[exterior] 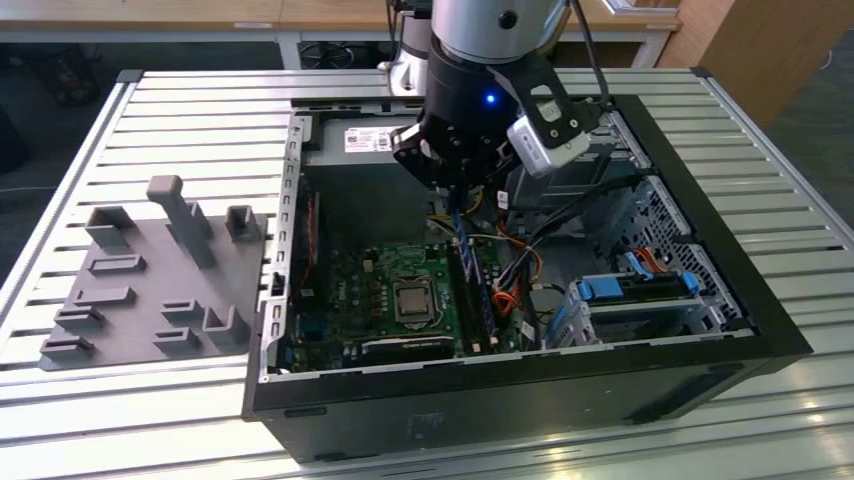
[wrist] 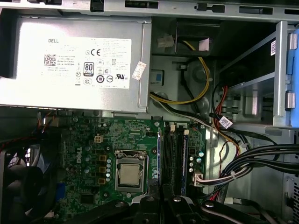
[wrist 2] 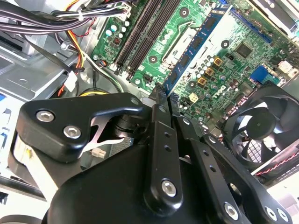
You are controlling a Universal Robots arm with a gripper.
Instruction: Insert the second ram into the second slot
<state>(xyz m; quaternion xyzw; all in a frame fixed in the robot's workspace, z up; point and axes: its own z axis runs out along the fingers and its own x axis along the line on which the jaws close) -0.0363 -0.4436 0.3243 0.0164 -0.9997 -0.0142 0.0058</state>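
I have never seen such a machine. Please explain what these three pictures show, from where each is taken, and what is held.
This is a robot arm with a gripper at its end, working over an open computer case that lies on a slatted metal table. The exterior view is taken from a camera off the arm; beside the case, on the exterior view's left, lies a grey plastic holder. Both wrist views come from cameras riding on the arm and look into the case at the green main board. In the second wrist view the fingers are shut on a thin blue memory stick, held over the board near its long black slots.
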